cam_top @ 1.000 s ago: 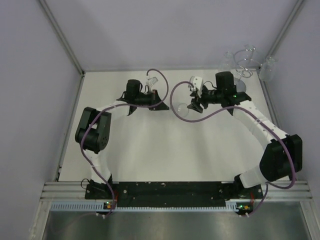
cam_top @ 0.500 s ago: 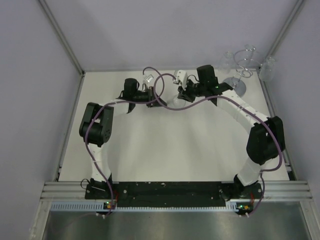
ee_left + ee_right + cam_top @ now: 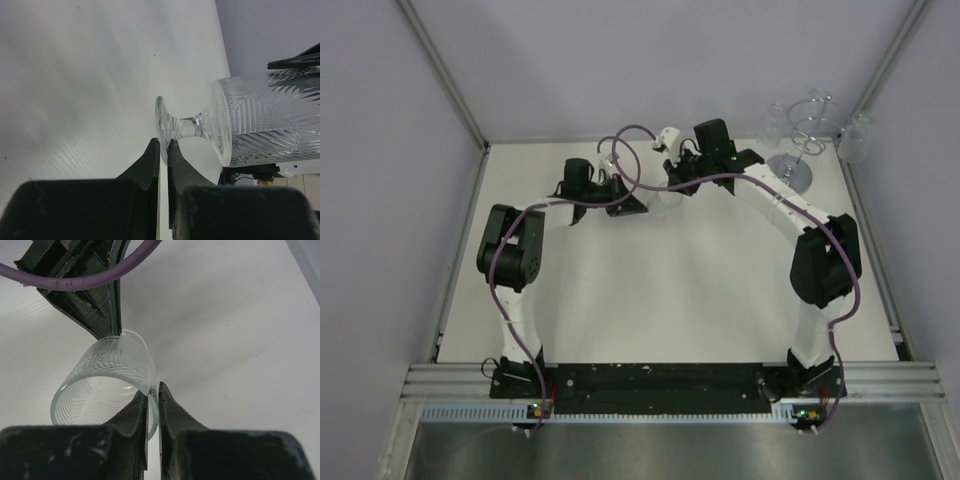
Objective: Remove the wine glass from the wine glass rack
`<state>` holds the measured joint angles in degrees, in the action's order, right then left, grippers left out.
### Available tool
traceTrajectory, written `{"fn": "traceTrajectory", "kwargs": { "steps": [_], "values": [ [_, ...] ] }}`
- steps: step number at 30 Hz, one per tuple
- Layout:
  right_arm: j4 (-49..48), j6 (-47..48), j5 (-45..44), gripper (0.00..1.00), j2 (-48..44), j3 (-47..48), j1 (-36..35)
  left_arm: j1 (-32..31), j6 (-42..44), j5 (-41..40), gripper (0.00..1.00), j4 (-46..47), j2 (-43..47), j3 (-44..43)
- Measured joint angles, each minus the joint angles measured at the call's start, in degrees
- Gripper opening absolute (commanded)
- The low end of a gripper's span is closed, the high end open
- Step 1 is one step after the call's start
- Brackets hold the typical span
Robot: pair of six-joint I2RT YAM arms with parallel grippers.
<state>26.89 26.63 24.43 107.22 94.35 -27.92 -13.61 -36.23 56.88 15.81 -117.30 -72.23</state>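
Observation:
The wine glass [image 3: 250,125] is clear with a cut herringbone pattern and is held bowl upward in the air above the white table. My left gripper [image 3: 163,142] is shut on the rim of its foot [image 3: 161,122]. My right gripper [image 3: 152,387] is shut on the bowl's rim, one finger inside the wine glass [image 3: 110,375] and one outside. From above, both grippers meet at the table's far middle, left gripper [image 3: 636,202] and right gripper [image 3: 672,183], with the wine glass [image 3: 663,197] between them. The wine glass rack [image 3: 790,170] stands at the far right corner, apart from both arms.
More clear glasses [image 3: 856,136] hang on the rack's wire loops. Purple cables [image 3: 630,170] loop over both wrists close to the glass. Grey walls close in the table on the left, back and right.
My right arm has swung left from near the rack to the glass, and its jaws have gone from open to shut on the bowl's rim. The left gripper kept its hold on the foot.

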Motion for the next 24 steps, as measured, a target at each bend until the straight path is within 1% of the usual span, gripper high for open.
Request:
{"fn": "traceTrajectory", "kwargs": {
  "steps": [6, 7, 8, 9, 10, 12, 16, 18, 24],
  "values": [
    [8.70, 0.28, -1.46, 0.00, 7.65, 12.39, -0.33, 0.68, -0.63, -2.38, 0.00, -0.09, -0.02, -0.04],
    [9.94, 0.37, -1.49, 0.00, 8.74, 14.21, -0.37, 0.79, -0.72, -2.69, 0.97, -0.07, -0.09, -0.04],
    [11.04, 0.39, -1.44, 0.00, 9.60, 15.58, -0.42, 0.85, -0.87, -2.80, 0.98, -0.07, -0.24, -0.07],
    [11.80, 0.39, -1.29, 0.00, 10.14, 16.44, -0.42, 2.14, 0.15, -4.63, 0.98, -1.46, 0.39, 0.17],
    [11.72, -0.04, -1.42, 0.00, 10.71, 16.65, -0.48, 2.62, 2.01, -5.44, 0.98, -3.43, 1.51, 0.94],
    [11.58, -0.74, -1.97, 0.00, 11.89, 17.14, -0.59, 5.77, 4.00, -7.28, 0.98, -8.17, 5.29, 2.62],
    [11.74, -1.86, -2.47, 0.00, 13.31, 17.14, -0.52, 11.26, 6.64, -10.01, 0.98, -9.84, 9.70, 2.58],
    [11.82, -2.32, -2.80, 0.00, 13.40, 17.14, -0.55, 11.54, 7.34, -10.49, 0.98, -9.94, 10.25, 2.58],
    [11.72, -4.07, -5.49, 0.00, 13.40, 17.16, -0.55, 9.75, 8.24, -10.71, 0.98, -11.58, 10.29, 2.58]
  ]
}}
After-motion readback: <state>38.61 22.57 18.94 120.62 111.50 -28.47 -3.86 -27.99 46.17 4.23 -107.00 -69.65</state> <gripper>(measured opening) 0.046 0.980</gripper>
